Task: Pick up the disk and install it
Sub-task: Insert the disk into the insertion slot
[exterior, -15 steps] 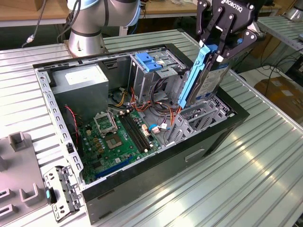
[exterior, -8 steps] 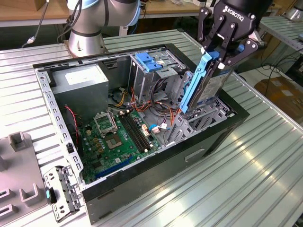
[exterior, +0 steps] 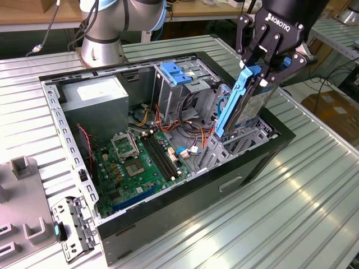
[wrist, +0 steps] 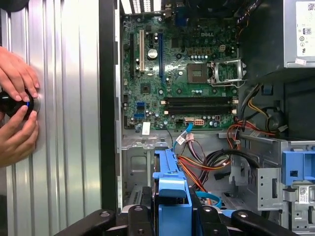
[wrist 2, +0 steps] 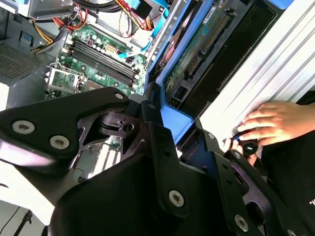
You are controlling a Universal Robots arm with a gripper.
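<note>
The disk point(exterior: 242, 106), a grey drive in bright blue rails, stands on edge and tilted, its lower end down in the metal drive bay point(exterior: 247, 140) at the exterior view's right end of the open computer case point(exterior: 168, 210). My gripper point(exterior: 263, 75) is shut on the disk's upper end from above. In the second wrist view the disk's point(wrist 2: 194, 46) green circuit board and blue rail run away from the black fingers point(wrist 2: 157, 123). The first wrist view has the disk's blue carrier point(wrist: 170, 182) between the finger links.
Inside the case lie the green motherboard point(exterior: 140, 162), a grey power supply point(exterior: 95, 98), loose cables and a light-blue latch plate point(exterior: 176, 72). A person's hands point(wrist: 17, 108) hold a small black device on the ribbed table beside the case. Grey fixtures point(exterior: 22, 196) sit at the exterior view's left.
</note>
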